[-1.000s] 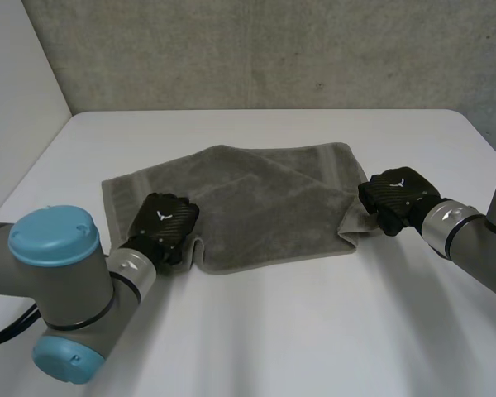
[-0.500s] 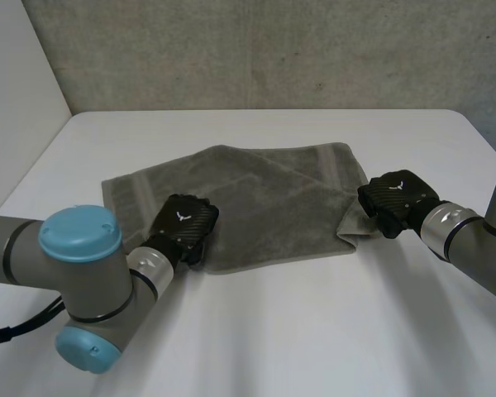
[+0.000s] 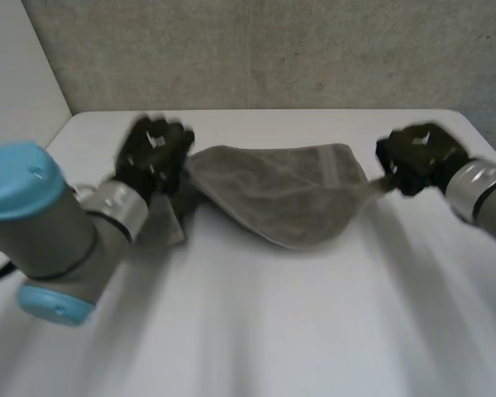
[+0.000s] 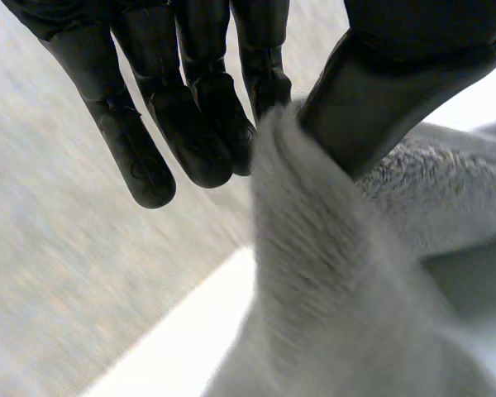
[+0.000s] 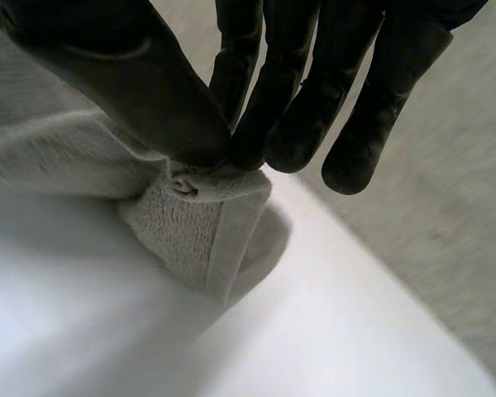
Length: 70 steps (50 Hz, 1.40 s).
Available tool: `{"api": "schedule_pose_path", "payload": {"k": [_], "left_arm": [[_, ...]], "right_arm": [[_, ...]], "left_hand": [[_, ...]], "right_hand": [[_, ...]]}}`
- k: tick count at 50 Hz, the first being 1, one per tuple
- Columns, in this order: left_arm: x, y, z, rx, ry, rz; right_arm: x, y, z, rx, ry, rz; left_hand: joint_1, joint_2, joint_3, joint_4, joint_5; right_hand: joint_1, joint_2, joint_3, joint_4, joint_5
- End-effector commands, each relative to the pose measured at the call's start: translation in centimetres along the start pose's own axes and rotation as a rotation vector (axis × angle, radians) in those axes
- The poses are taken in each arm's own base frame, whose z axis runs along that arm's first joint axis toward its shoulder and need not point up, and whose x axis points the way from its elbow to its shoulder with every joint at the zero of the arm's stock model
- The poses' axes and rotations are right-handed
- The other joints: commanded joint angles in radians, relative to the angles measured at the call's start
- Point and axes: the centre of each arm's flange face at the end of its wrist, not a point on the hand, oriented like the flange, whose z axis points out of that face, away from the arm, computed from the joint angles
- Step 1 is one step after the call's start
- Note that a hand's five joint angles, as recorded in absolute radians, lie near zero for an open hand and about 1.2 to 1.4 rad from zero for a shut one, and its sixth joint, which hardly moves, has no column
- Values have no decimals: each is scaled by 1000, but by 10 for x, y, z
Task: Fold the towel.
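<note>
The left hand [image 3: 153,153] grasps the towel [image 3: 289,194] at its left end: in the left wrist view a bunched ridge of the grey cloth is pinched between the thumb [image 4: 397,83] and the nearly straight fingers [image 4: 194,116], and the rest of the cloth falls away from the fingertips. The right hand [image 3: 417,155] has hold of the towel's right end in much the same way. Its wrist view shows a corner with a flat woven band along the hem caught between thumb and fingertips, the corner doubled over and hanging just beneath them. In the head view the two hands are well apart over the far half of the white table [image 3: 273,331], and the towel spans the gap between them, sagging in the middle so that its near edge makes a shallow curve. A loose flap of cloth hangs down beneath the left hand. Whether the sagging middle touches the table I cannot tell. The left arm [image 3: 83,223], with its light-blue cap, comes in from the near left, and a rough grey wall [image 3: 273,50] stands behind the table.
</note>
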Motion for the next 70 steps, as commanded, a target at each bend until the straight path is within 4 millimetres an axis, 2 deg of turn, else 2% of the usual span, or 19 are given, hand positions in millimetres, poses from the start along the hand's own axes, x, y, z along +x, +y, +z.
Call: {"api": "schedule_pose_path", "payload": {"k": [1,7,10,13,15,16,23,29,35,37,42,49,51,53,54,61,67,69,70], "left_arm": [[-58,-124,-16,339,-155,10],[-98,-164,-24,423,-239,-19],[-106,-160,-22,397,-255,-23],[-121,-135,-13,300,-283,-28],[-121,-84,8,147,-265,-55],[-121,-84,8,146,-265,-55],[-95,12,39,-100,-140,-114],[-93,25,58,-87,-101,-120],[-108,-24,85,94,-132,-98],[-114,-45,89,161,-142,-105],[-144,-148,79,462,-183,-146],[-157,-177,64,552,-181,-216],[-157,-167,64,520,-177,-232],[-150,-120,68,379,-160,-262],[-150,-120,68,379,-160,-262],[-110,-8,39,53,26,-328],[-91,41,15,-82,67,-293],[-72,63,-4,-167,101,-251],[-72,63,-4,-167,101,-251]], "right_arm": [[60,-97,-55,224,169,58],[100,-144,-86,354,250,48],[105,-136,-79,309,216,67],[105,-124,-66,269,193,85],[101,-101,-42,193,160,83],[101,-101,-42,192,160,83],[36,-64,11,38,70,-58],[0,-63,49,68,100,-124],[12,-97,58,212,193,-125],[30,-132,51,331,267,-93],[52,-181,26,508,348,26],[55,-190,9,553,305,83],[47,-180,11,519,257,78],[34,-161,11,467,148,64],[34,-161,11,466,147,64],[20,-69,9,220,-53,37],[-10,-17,5,69,-143,12],[-25,9,4,-7,-174,15],[-25,9,4,-8,-174,15]], "left_hand": [[138,58,64,40,134],[138,58,64,40,134],[138,58,64,40,134],[138,58,64,40,134],[138,58,64,40,134],[138,58,64,40,134],[138,58,64,40,134],[138,58,64,40,134],[138,58,64,40,134],[138,58,64,40,134],[138,58,64,40,134],[138,58,64,40,134],[138,58,64,40,134],[138,58,64,40,134],[138,58,64,40,134],[138,58,64,40,134],[138,58,64,40,134],[138,58,64,40,134],[138,58,64,40,134]], "right_hand": [[51,58,60,61,47],[51,58,60,61,47],[51,58,60,61,47],[51,58,60,61,47],[51,58,60,61,47],[51,58,60,61,47],[51,58,60,61,47],[51,58,60,61,47],[51,58,60,61,47],[51,58,60,61,47],[51,58,60,61,47],[51,58,60,61,47],[51,58,60,61,47],[51,58,60,61,47],[51,58,60,61,47],[51,58,60,61,47],[51,58,60,61,47],[-581,-574,-572,-571,-585],[-585,-578,-576,-575,-589]]}}
